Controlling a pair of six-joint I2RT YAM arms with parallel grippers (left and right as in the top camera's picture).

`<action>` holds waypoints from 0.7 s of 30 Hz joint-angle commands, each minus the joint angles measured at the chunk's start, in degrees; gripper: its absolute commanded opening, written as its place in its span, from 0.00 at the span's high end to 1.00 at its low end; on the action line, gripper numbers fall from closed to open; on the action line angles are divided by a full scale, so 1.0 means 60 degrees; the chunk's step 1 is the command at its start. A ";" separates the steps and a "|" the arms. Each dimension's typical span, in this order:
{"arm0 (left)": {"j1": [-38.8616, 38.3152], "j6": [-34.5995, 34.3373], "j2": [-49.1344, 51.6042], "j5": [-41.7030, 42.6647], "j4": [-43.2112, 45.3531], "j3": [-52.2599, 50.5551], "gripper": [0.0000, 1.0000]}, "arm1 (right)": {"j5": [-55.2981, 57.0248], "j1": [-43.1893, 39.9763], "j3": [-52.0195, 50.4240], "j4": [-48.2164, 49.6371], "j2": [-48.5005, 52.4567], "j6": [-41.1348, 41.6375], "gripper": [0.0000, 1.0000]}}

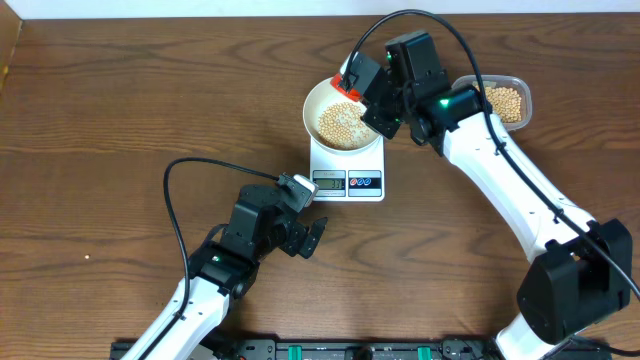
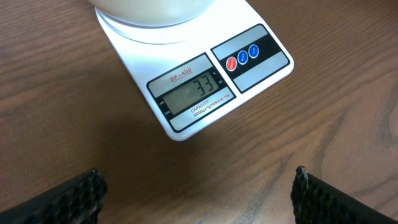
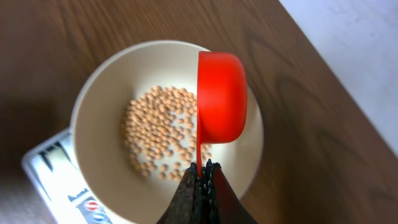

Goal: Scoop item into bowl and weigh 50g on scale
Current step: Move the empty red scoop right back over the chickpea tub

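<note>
Two lots of beans (image 1: 342, 122) are on view: one lies as a loose layer on the floor of the bowl (image 3: 99, 93), and the other fills a clear tub (image 1: 507, 102) at the far right of the table (image 1: 100, 150), apart from the bowl. The bowl stands on the far half of the scale (image 2: 134, 46). The near half of the scale is bare, and its display (image 2: 191, 94) reads 33 beside a row of round buttons (image 2: 242, 57).

The right gripper (image 3: 200, 183) is above the bowl with its fingers pressed together on the thin handle of a red scoop (image 3: 221, 96). The scoop hangs over the far side of the bowl. It is turned on its side, so the wrist camera sees only its smooth outer wall; whether any beans are in it cannot be told. From overhead the right arm reaches in from the near right and crosses between the tub and the scale.

The left gripper (image 1: 312, 238) sits low over the table, just in front of the scale's near left corner and not touching it. Its fingers (image 2: 74, 196) stand wide apart at the bottom corners of the wrist view, with only bare wood between them, and they point at the display
</note>
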 commanded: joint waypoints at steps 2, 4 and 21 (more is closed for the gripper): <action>0.0011 -0.0149 0.0055 -0.0127 0.0007 0.0015 0.03 | -0.1676 -0.0579 0.0237 0.0029 -0.0364 0.1264 0.99; 0.0011 -0.0153 0.0055 -0.0127 0.0007 0.0015 0.03 | -0.2306 -0.1013 0.0251 0.0033 -0.0521 0.1763 0.99; 0.0011 -0.0153 0.0055 -0.0127 0.0007 0.0015 0.04 | -0.1577 -0.4812 0.0251 -0.1246 -0.1322 0.3089 0.99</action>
